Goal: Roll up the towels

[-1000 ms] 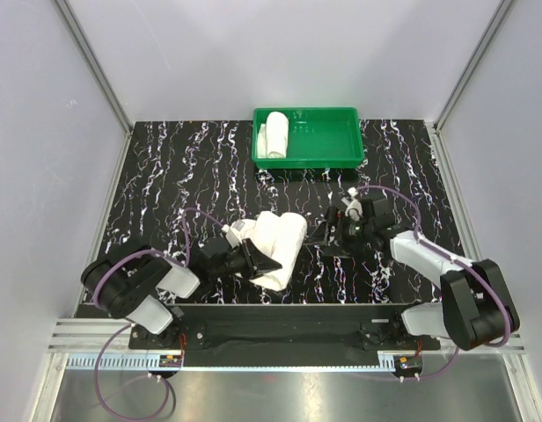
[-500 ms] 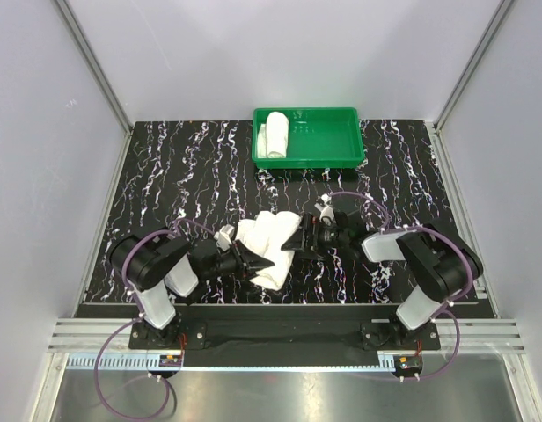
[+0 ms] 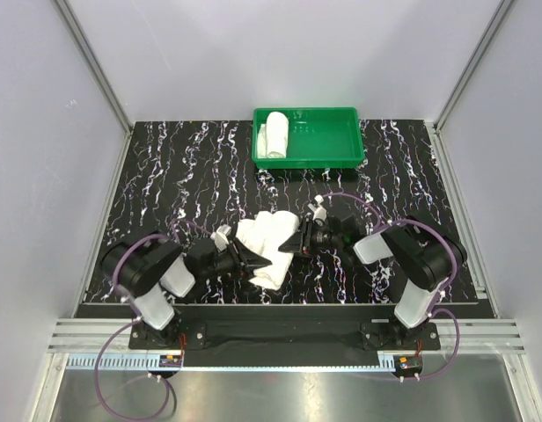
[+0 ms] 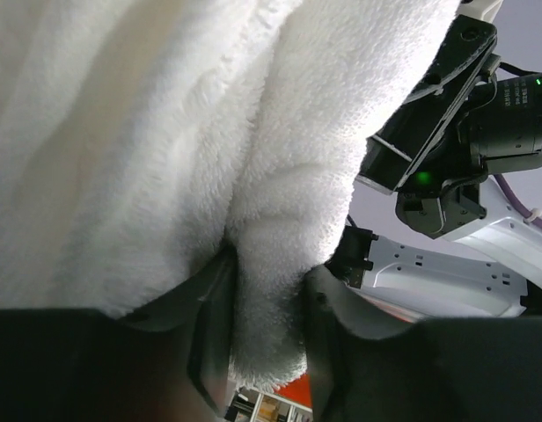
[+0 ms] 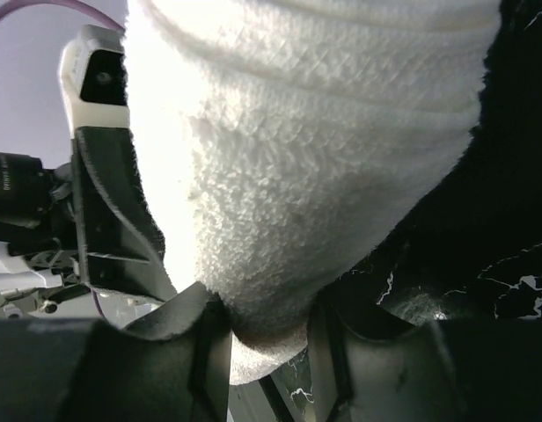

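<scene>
Our right gripper has pinched the crumpled white towel; our left gripper is opening at its other side, so rolling can probably start.

The towel overflows both wrist views, its edges cut off.

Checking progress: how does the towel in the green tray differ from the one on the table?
The tray towel is rolled; the table towel is loose and bunched. The tray towel lies free in the green tray; the table towel is pinched by the right fingers while the left fingers open. Both are white.
</scene>
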### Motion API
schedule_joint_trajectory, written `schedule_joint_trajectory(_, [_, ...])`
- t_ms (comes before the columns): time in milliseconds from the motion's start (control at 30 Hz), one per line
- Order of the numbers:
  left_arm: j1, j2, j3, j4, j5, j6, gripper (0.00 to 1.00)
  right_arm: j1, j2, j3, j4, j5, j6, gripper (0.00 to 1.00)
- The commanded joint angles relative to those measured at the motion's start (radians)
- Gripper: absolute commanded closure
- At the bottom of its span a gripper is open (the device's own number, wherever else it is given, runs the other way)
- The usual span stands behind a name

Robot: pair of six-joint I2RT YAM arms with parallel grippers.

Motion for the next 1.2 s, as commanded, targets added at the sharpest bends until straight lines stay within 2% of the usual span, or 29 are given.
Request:
schedule_joint_trajectory(0, [0.000,-0.164,0.022,-0.339,-0.025,0.158,0.57,0.014,-0.047,0.025,-0.100,0.075,-0.045,0.68])
schedule_joint_trajectory(33, [0.000,-0.207,0.061,-0.540,-0.041,0.242,0.51,0.014,-0.060,0.035,-0.145,0.099,-0.062,0.68])
schedule_joint_trajectory(100, [-0.003,-0.331,0.113,-0.757,-0.117,0.333,0.46,0.014,-0.103,0.062,-0.275,0.125,-0.107,0.69])
schedule_joint_trajectory(133, [-0.008,-0.365,0.160,-0.925,-0.143,0.405,0.44,0.014,-0.113,0.078,-0.326,0.150,-0.120,0.69])
schedule_joint_trajectory(267, [-0.012,-0.493,0.249,-1.209,-0.297,0.531,0.41,0.015,-0.142,0.148,-0.603,0.213,-0.182,0.69])
schedule_joint_trajectory(333, [-0.032,-0.553,0.297,-1.330,-0.362,0.586,0.40,0.014,-0.148,0.182,-0.668,0.243,-0.196,0.69])
schedule_joint_trajectory(433, [-0.106,-0.626,0.363,-1.436,-0.497,0.633,0.39,0.021,-0.157,0.230,-0.815,0.297,-0.211,0.69])
schedule_joint_trajectory(500, [-0.173,-0.657,0.406,-1.483,-0.638,0.663,0.39,0.030,-0.154,0.277,-0.919,0.326,-0.231,0.69])
schedule_joint_trajectory(533, [-0.255,-0.659,0.452,-1.534,-0.692,0.674,0.38,0.038,-0.151,0.295,-0.955,0.358,-0.242,0.69])
schedule_joint_trajectory(567, [-0.296,-0.657,0.475,-1.559,-0.797,0.676,0.39,0.043,-0.145,0.312,-1.025,0.377,-0.246,0.69])
schedule_joint_trajectory(600, [-0.374,-0.642,0.522,-1.601,-0.845,0.677,0.38,0.047,-0.142,0.346,-1.054,0.407,-0.254,0.69])
schedule_joint_trajectory(667, [-0.443,-0.617,0.567,-1.642,-0.978,0.677,0.37,0.056,-0.130,0.375,-1.134,0.430,-0.259,0.69])
schedule_joint_trajectory(767, [-0.563,-0.552,0.648,-1.683,-1.106,0.688,0.36,0.072,-0.110,0.429,-1.222,0.472,-0.260,0.69])
schedule_joint_trajectory(933, [-0.707,-0.453,0.765,-1.668,-1.204,0.807,0.30,0.090,-0.073,0.495,-1.305,0.507,-0.268,0.69])
schedule_joint_trajectory(1000, [-0.764,-0.389,0.796,-1.660,-1.252,0.844,0.23,0.096,-0.061,0.510,-1.323,0.509,-0.271,0.69])
schedule_joint_trajectory(1100, [-0.801,-0.289,0.851,-1.646,-1.269,0.909,0.13,0.099,-0.056,0.520,-1.326,0.504,-0.275,0.69])
schedule_joint_trajectory(1167, [-0.810,-0.243,0.888,-1.651,-1.272,0.924,0.12,0.102,-0.058,0.521,-1.326,0.498,-0.274,0.69])
